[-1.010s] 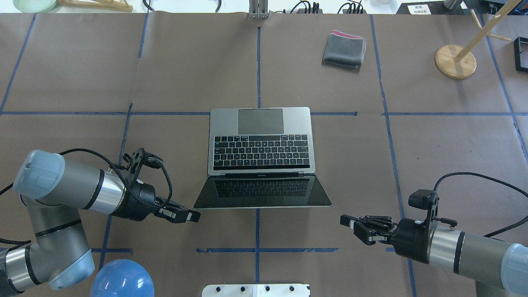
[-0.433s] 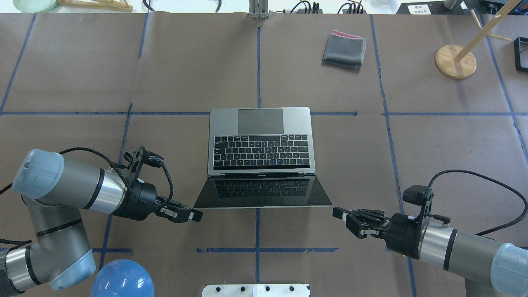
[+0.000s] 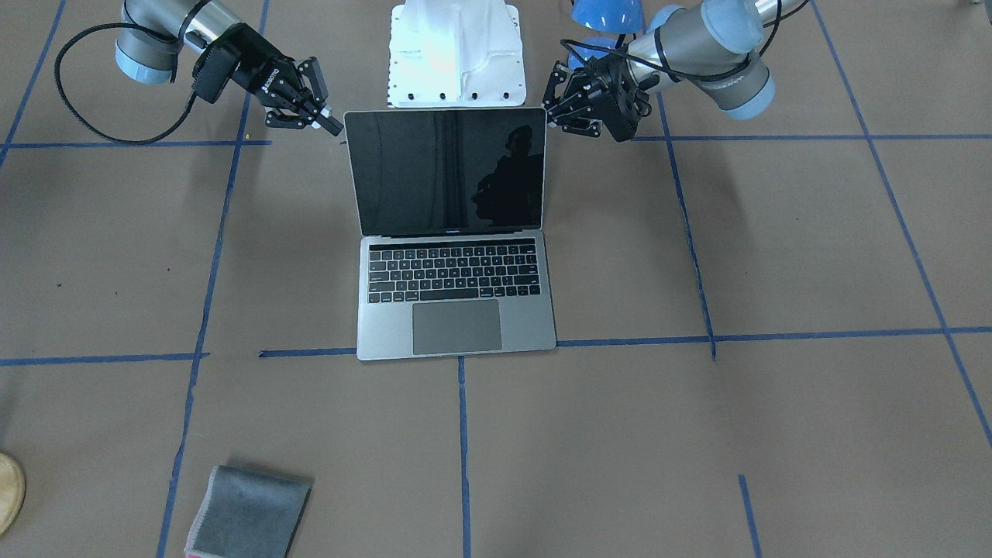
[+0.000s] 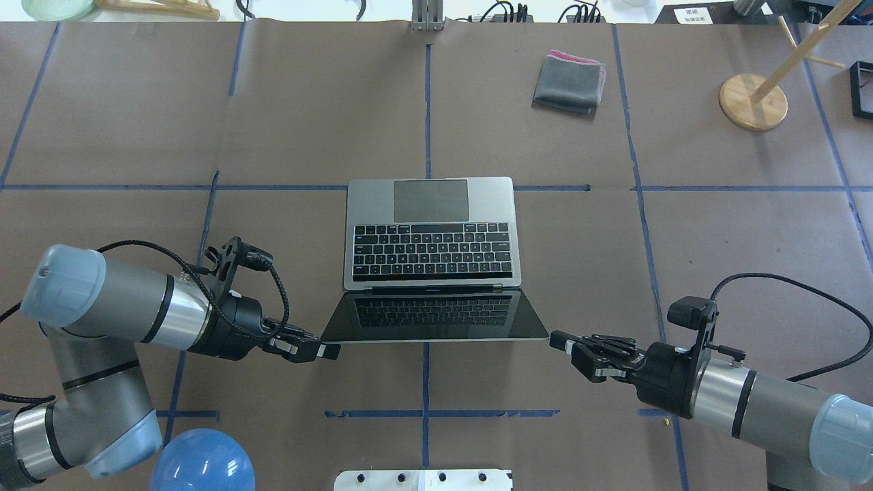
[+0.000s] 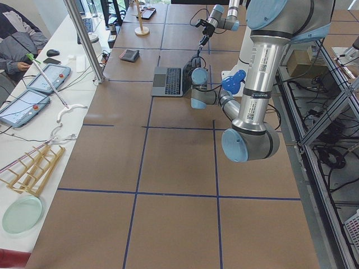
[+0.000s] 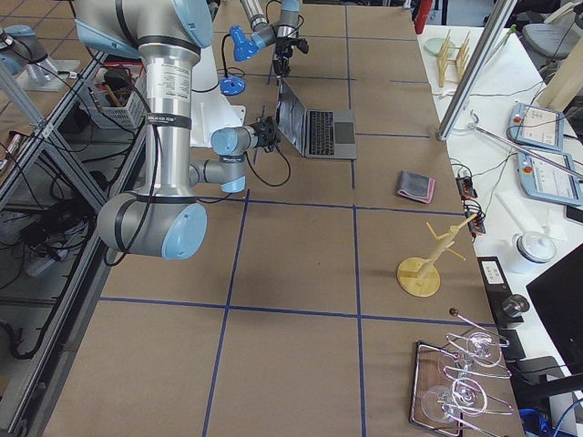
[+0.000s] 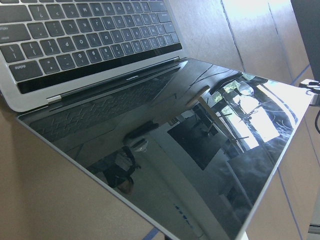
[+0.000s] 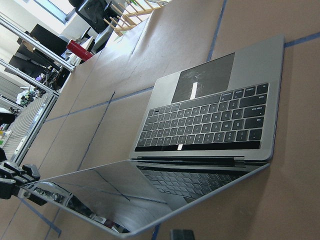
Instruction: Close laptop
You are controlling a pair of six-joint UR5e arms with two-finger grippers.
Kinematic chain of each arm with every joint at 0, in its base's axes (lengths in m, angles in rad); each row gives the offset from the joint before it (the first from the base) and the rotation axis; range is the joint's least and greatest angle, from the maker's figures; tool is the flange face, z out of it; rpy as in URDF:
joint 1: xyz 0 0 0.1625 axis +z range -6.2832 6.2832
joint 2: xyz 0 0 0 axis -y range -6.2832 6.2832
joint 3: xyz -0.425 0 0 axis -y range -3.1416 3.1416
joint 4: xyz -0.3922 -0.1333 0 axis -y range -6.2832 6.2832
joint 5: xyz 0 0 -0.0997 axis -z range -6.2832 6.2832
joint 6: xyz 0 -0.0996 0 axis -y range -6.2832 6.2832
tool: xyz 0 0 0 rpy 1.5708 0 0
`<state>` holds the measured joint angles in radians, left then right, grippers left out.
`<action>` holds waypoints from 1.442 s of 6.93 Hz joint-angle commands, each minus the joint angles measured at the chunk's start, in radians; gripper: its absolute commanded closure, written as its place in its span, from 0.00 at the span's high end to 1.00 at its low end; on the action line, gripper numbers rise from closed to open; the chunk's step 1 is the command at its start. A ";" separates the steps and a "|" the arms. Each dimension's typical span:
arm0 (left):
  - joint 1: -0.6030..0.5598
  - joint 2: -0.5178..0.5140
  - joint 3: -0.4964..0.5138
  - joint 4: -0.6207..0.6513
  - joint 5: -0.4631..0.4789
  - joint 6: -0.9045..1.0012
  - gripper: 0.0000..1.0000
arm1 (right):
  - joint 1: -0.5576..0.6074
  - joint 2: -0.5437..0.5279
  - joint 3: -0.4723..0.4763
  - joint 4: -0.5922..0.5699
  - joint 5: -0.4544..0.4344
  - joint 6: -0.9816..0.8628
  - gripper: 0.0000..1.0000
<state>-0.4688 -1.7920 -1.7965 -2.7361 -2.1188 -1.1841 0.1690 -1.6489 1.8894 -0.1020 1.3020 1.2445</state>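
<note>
Left gripper (image 4: 330,352): jaws closed on nothing, tip just beside the screen's near corner, contact unclear. Right gripper (image 4: 556,339): jaws closed on nothing, just beside the opposite near corner. Laptop (image 4: 431,235): open, mid-worktop (image 4: 307,102), screen tilted back toward the robot. Folded grey cloth (image 4: 569,82) lies beyond, well apart.

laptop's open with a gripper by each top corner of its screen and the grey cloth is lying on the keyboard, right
Not quite. The overhead view shows the grey cloth on the table, well apart from the laptop; its keyboard is bare. The rest holds: the laptop is open, with the left gripper and the right gripper by its screen's top corners.
</note>
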 commanded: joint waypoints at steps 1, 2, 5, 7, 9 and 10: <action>-0.001 -0.001 0.000 0.000 0.002 0.000 0.00 | 0.001 0.006 -0.001 -0.021 0.007 0.000 0.00; -0.001 -0.001 0.000 -0.002 0.002 0.000 0.00 | 0.000 0.011 0.005 -0.044 0.007 0.001 0.00; -0.013 -0.003 -0.001 -0.002 0.002 -0.014 0.00 | 0.001 0.060 0.011 -0.045 0.003 0.001 0.00; -0.042 -0.029 0.000 -0.001 0.002 -0.029 0.00 | 0.032 0.061 0.010 -0.047 0.002 0.001 0.00; -0.089 -0.043 0.009 0.001 0.002 -0.075 0.00 | 0.059 0.067 0.008 -0.067 0.003 0.003 0.00; -0.100 -0.043 0.011 0.003 0.002 -0.074 0.00 | 0.082 0.108 0.007 -0.108 0.005 0.004 0.00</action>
<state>-0.5530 -1.8310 -1.7888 -2.7352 -2.1169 -1.2537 0.2275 -1.5731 1.8970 -0.1729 1.3053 1.2471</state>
